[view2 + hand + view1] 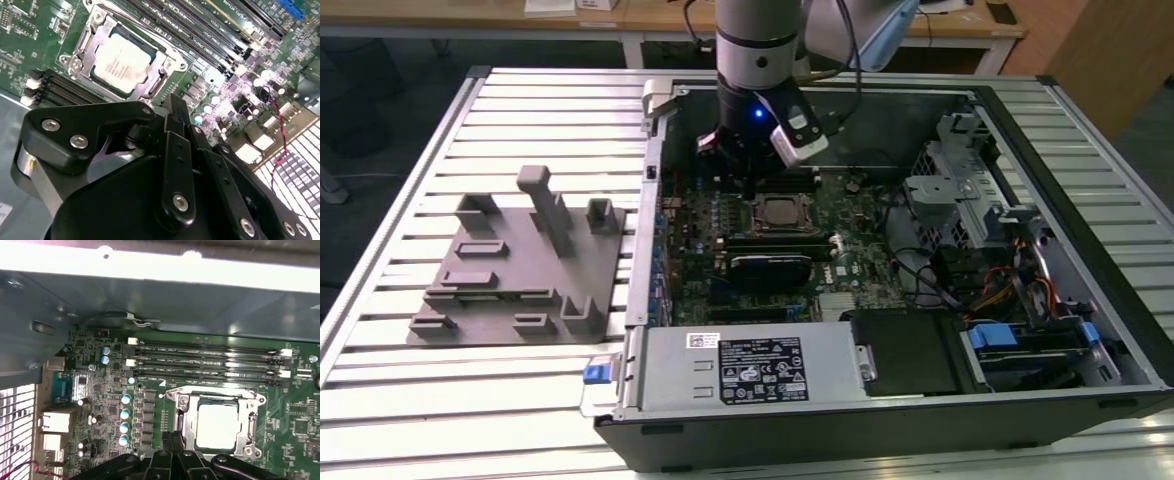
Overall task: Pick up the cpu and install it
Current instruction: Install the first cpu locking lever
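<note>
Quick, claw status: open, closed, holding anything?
Claw: closed. It holds nothing visible; the cpu sits in the motherboard socket.

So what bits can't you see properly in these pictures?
- The gripper's fingertips: in the second wrist view its own black body covers them.
- The cpu's near edge: in the first wrist view the gripper overlaps the socket there.
- Whether the socket's frame is latched: too small in the exterior view.

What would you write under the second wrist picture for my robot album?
The cpu sits in its socket frame on the green motherboard, with the robot's black gripper close by.
</note>
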